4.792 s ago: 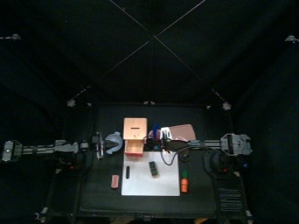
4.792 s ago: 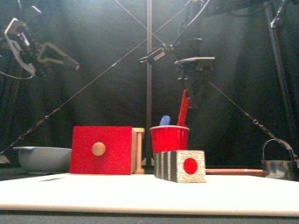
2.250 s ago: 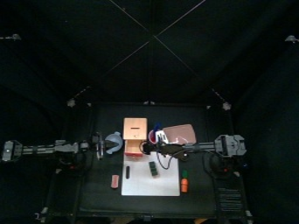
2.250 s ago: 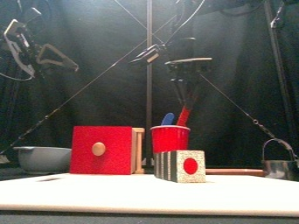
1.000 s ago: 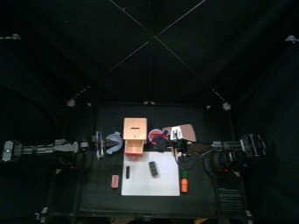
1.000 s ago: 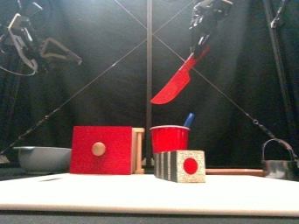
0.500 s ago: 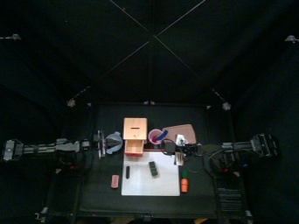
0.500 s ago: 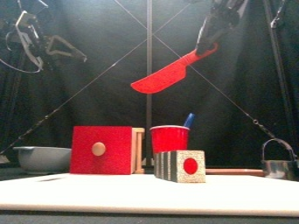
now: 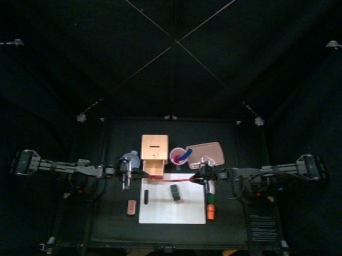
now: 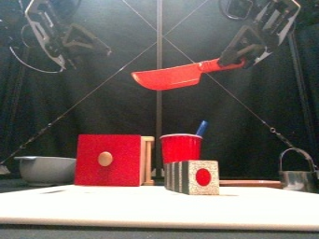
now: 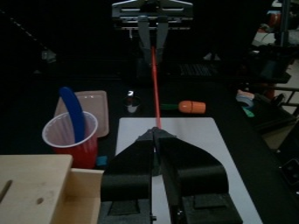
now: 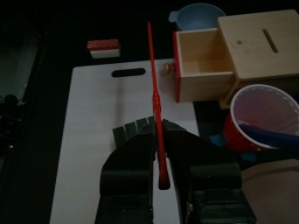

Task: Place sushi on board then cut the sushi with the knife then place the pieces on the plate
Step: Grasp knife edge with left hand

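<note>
My right gripper point(image 10: 249, 45) is shut on the handle of the red knife point(image 10: 174, 75), holding it level high above the table with the blade toward the left. In its own view, the right gripper point(image 12: 156, 131) has the knife point(image 12: 152, 79) edge-on over the white board point(image 12: 105, 114). The left gripper point(image 11: 156, 133) hangs at upper left, jaws together, just short of the blade tip point(image 11: 156, 87). A sushi block point(image 10: 193, 176) with a red centre stands on the board point(image 9: 187, 212). The pink tray point(image 9: 207, 152) lies behind.
A red cup point(image 10: 181, 149) holding a blue knife point(image 10: 200, 128) stands beside the wooden box point(image 10: 110, 161) with its red drawer. A blue-grey bowl point(image 10: 44, 168) sits far left, the metal cutter point(image 10: 297, 175) far right. An orange toy point(image 9: 210, 211) and a red striped toy point(image 9: 131, 207) flank the board.
The right gripper drew the red knife up out of the cup and swung it from hanging to level. The left arm moved in toward the middle.
</note>
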`<state>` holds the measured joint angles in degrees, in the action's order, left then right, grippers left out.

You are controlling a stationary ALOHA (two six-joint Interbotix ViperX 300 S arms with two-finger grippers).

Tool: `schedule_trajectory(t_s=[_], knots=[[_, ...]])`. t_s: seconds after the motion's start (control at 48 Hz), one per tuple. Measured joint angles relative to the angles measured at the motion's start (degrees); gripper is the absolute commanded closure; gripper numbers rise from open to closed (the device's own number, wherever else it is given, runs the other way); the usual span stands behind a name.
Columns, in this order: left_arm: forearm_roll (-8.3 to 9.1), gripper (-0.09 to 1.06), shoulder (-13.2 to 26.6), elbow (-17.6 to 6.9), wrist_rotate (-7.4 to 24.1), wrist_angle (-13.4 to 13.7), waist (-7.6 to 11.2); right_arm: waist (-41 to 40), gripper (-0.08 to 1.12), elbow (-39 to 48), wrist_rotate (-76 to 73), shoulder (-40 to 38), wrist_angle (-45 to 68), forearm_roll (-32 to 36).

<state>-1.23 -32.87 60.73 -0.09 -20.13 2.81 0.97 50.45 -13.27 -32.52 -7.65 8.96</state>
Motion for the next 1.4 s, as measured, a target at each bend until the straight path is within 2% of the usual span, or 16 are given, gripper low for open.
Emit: schedule_trajectory(t_s=[0.104,0.229,0.417,0.708,0.875,1.062,1.396], knots=[[0.00,0.26,3.87,-0.97,0.00,-2.55,1.85,-0.09,0.56,2.46,0.18,0.00,4.04,0.09],[-0.35,0.19,8.44,-2.29,0.00,-5.10,3.34,-0.26,0.56,3.43,0.00,-0.18,6.86,0.18],[-1.05,0.18,14.94,-5.27,0.18,-6.68,3.52,-0.26,0.56,4.22,0.00,-0.35,7.47,0.09],[-1.23,0.18,22.85,-9.58,0.09,-6.77,3.43,-0.26,0.56,4.31,0.00,-0.35,7.65,0.09],[-1.76,0.19,23.91,-11.51,0.09,-6.77,3.08,-0.26,0.56,4.57,0.09,-0.26,7.56,0.00],[-2.20,0.21,24.08,-11.87,0.00,-6.77,2.90,-0.18,0.56,5.01,0.00,-0.35,7.65,0.00],[-3.08,0.29,26.37,-13.54,0.09,-4.13,1.85,-0.18,0.56,5.10,0.09,-0.26,7.56,0.00]])
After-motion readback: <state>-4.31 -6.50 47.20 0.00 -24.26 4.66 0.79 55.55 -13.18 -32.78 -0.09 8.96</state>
